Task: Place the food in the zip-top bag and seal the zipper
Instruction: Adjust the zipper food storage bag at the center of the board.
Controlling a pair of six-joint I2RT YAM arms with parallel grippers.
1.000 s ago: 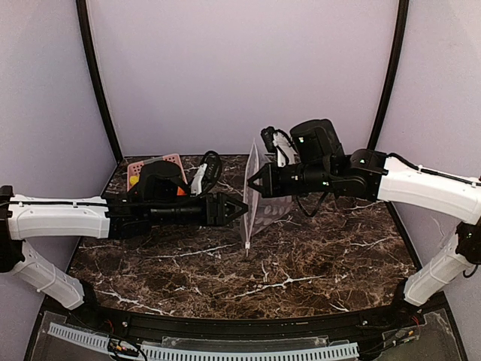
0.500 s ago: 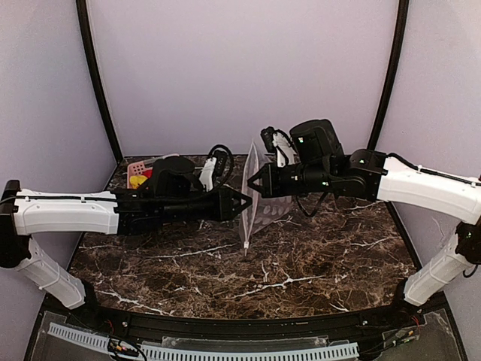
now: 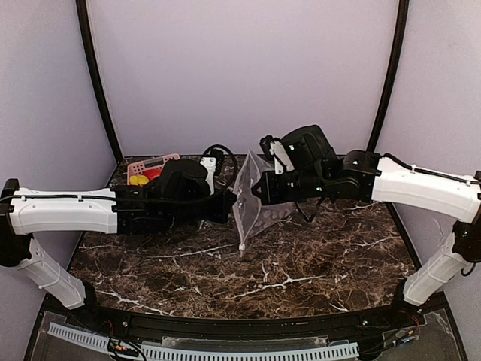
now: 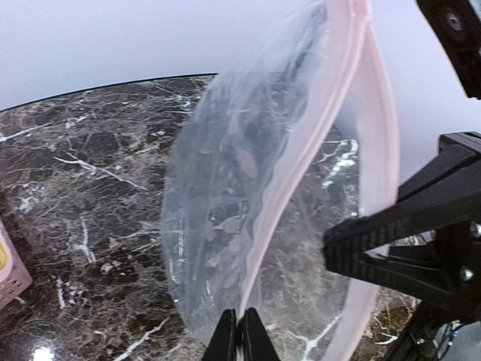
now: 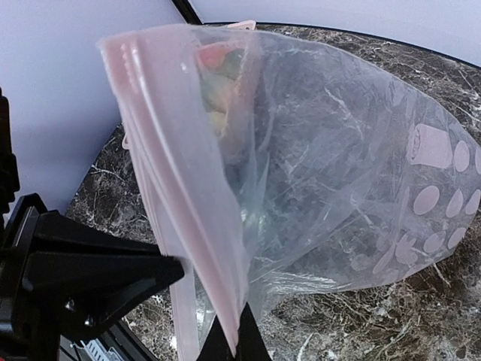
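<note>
- Now the left claw (image 4: 239, 335) is seen pressed shut on the pink mouth edge of the zip-top bag (image 4: 225, 188), with the zipper (image 4: 297, 169) running straight into its tips.
- The right claw (image 5: 231, 343) is likewise clamped on the opposite pink lip of the bag, pinched about midway along the strip.
- Between the two claws the bag is held up above the tabletop (image 3: 301, 278) with its mouth parted; only its lowest corner is seen touching the marble.
- Blurred red and yellow shapes are seen through the plastic in the right wrist view; whether they lie inside or behind cannot be told.
- Food (image 3: 149, 175) is seen in the pink basket (image 3: 155, 162) at the back-left corner, behind the left arm and apart from the bag.
- Wide bare marble is left between the bag and the near black rim, and to the right under the right arm.
- A second ago the left claw was open and short of the bag, which hung flat from the right claw alone; it has since been closed on the edge and the mouth spread.
</note>
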